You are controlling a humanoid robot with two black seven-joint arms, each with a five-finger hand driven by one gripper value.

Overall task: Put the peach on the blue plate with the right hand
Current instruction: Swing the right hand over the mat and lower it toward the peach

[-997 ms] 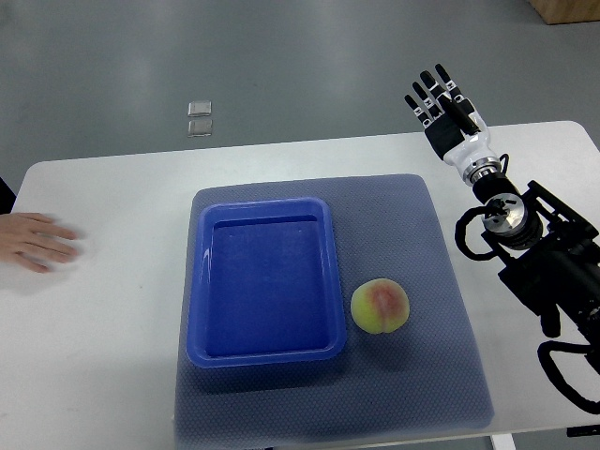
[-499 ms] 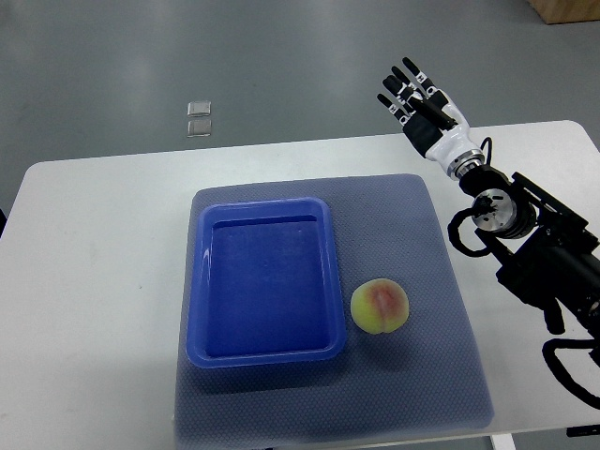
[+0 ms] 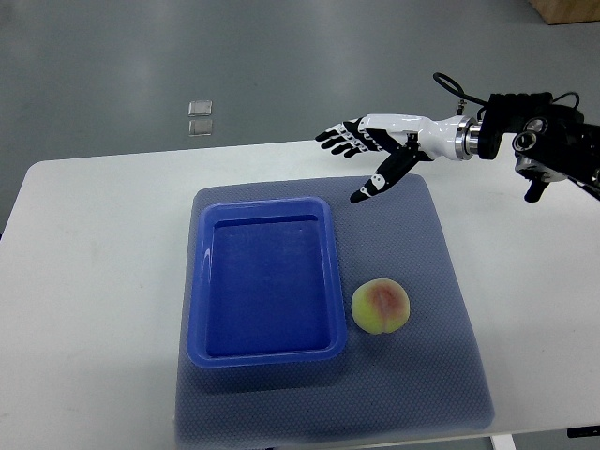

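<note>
A yellow-green peach (image 3: pixel 381 307) with a pink blush lies on the grey mat (image 3: pixel 412 234), just right of the blue plate (image 3: pixel 267 352), a shallow rectangular tray with nothing in it. My right hand (image 3: pixel 361 153) reaches in from the right edge, flat and open with fingers spread, over the mat's far edge. It is well beyond the peach and holds nothing. The left arm does not show.
The mat lies on a white table (image 3: pixel 94 281). Two small clear squares (image 3: pixel 199 117) lie on the grey floor beyond the table. My right forearm (image 3: pixel 534 141) crosses above the table's far right corner.
My right arm swung from upright at the far right to level, stretching leftward over the mat's far edge. A person's hand at the left edge withdrew earlier. The peach stayed put.
</note>
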